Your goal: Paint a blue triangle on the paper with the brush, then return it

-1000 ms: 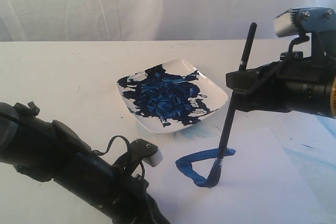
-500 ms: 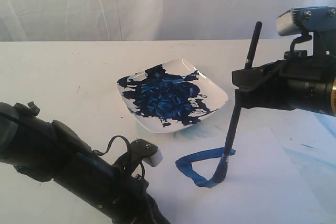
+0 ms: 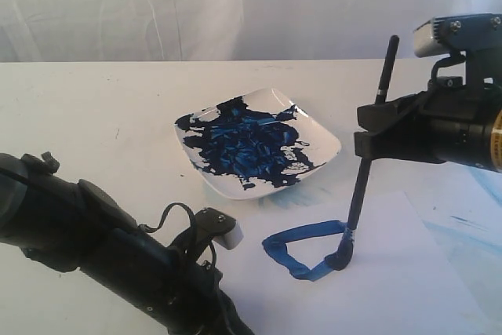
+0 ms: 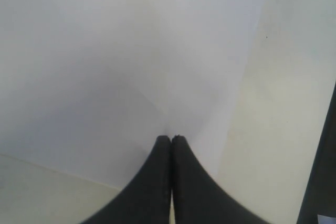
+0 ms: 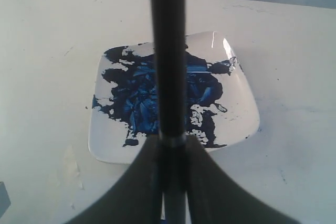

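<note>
The right jaws are pinching the black-handled brush [image 3: 361,186] partway up its handle, holding it nearly upright with its bristles touching the paper [image 3: 408,272] at the right corner of the blue triangle [image 3: 302,233], near the paint-smeared white dish [image 3: 323,140]. The left jaws are sitting pressed together over the paper's near-left part

My exterior camera looks from slightly above across the table [image 3: 94,115] toward the curtain [image 3: 235,5], mid-range, dish [image 3: 271,100] near centre, paper [image 3: 392,272] at its 5 o'clock. My right wrist camera peers closely down the brush [image 5: 167,51] onto that same dish. My left hangs close over the paper.
</note>
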You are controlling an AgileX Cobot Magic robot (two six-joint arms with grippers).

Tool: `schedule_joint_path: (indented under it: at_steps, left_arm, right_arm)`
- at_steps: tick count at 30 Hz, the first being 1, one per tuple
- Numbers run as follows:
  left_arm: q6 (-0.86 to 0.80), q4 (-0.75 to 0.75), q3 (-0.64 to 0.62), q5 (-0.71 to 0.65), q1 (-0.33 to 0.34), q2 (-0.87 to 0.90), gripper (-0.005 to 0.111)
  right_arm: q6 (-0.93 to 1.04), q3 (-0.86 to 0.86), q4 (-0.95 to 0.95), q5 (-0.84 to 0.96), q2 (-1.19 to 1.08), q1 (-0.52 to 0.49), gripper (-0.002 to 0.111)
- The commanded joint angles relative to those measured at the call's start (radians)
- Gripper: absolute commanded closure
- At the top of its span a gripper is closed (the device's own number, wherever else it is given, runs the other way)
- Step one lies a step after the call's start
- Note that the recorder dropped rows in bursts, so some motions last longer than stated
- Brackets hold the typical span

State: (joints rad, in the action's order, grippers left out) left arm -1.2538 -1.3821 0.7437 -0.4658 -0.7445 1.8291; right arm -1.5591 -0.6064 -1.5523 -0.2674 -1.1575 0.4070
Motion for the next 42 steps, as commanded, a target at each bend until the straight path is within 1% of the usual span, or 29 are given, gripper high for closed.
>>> schedule_joint_path:
  at_steps: [1, 3, 13, 15, 31, 34, 38, 40, 42]
  left_arm:
    - [-0.003, 0.007, -0.001, -0.020, -0.007, -0.003, 0.107]
    - [-0.003, 0.007, -0.001, -0.020, -0.007, -0.003, 0.107]
    - [-0.005, 0.007, -0.001, -0.016, -0.007, -0.003, 0.107]
    - [-0.005, 0.007, -0.001, -0.016, -0.007, -0.003, 0.107]
    - [-0.005, 0.007, -0.001, -0.016, -0.007, -0.003, 0.107]
    - [-0.005, 0.007, -0.001, -0.016, -0.007, -0.003, 0.107]
    - [-0.005, 0.007, -0.001, -0.016, -0.007, -0.003, 0.107]
    - [-0.005, 0.007, -0.001, -0.016, -0.007, -0.003, 0.107]
    - [-0.005, 0.007, -0.001, -0.016, -0.007, -0.003, 0.107]
  right_arm:
    - [0.044, 0.000, 0.012, 0.056, -0.005, 0.000, 0.108]
    - [0.073, 0.000, 0.038, 0.066, -0.005, 0.000, 0.108]
    - [0.083, -0.026, 0.038, 0.096, -0.009, 0.000, 0.108]
    - [0.114, -0.035, 0.040, 0.103, -0.011, 0.000, 0.108]
    - [0.123, -0.081, 0.038, 0.141, -0.013, 0.000, 0.108]
    - [0.123, -0.083, 0.038, 0.118, -0.013, 0.000, 0.108]
    - [0.137, -0.085, 0.081, 0.018, -0.013, 0.000, 0.108]
    - [0.188, -0.085, 0.114, -0.026, -0.017, 0.000, 0.108]
    - [0.274, -0.085, 0.207, -0.063, -0.027, 0.000, 0.108]
